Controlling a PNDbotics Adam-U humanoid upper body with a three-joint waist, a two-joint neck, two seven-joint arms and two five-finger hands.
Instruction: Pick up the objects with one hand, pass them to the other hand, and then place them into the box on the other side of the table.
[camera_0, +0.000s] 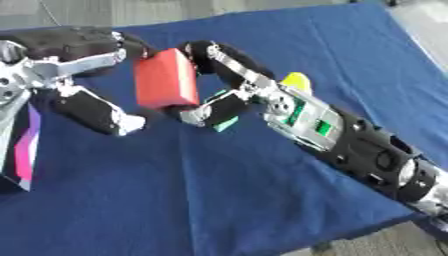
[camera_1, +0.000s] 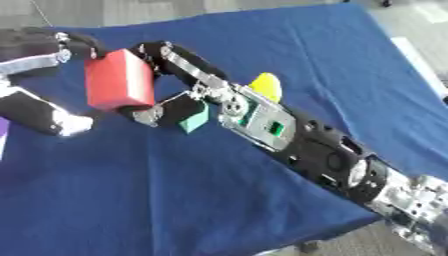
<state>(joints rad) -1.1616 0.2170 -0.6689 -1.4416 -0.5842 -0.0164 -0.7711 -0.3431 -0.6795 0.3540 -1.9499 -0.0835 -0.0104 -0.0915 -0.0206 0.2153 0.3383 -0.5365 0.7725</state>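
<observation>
Red block (camera_0: 164, 78) held above the blue-clothed counter (camera_0: 262, 190), between both hands. Right hand (camera_0: 229, 85) has its fingers (camera_0: 223, 57) and thumb curled round the block's right side. Left hand (camera_0: 61, 75) touches its left edge, fingers spread wide. Yellow object (camera_1: 267, 85) lies beside the right wrist, teal cube below the right hand.

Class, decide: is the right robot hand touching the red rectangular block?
Touching. The left eye view shows the right robot hand with fingers curled over the top of the red rectangular block and thumb under its lower edge.
</observation>
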